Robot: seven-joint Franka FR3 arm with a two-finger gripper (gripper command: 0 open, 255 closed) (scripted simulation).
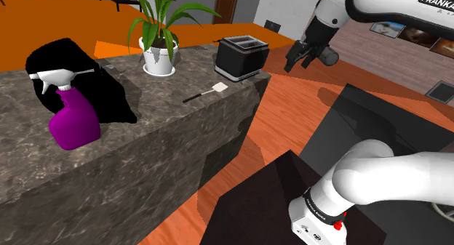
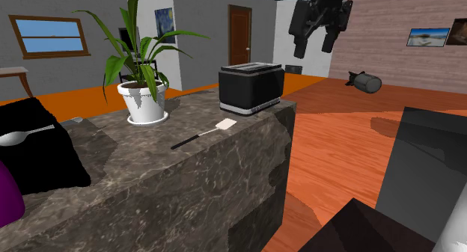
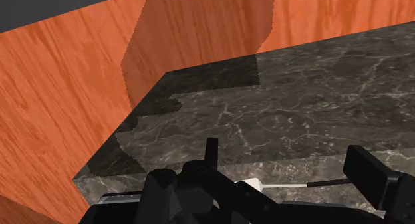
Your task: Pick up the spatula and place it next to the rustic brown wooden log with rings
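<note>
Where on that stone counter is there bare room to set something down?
The widest bare patch of the counter lies between the purple spray bottle and the spatula. A narrower gap sits between the potted plant and the toaster. It is crowded around the bottle and the black shape behind it.

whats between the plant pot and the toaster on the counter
Nothing: bare counter between the plant pot and toaster in the shoulder view; the spatula lies nearer the front edge.
</note>
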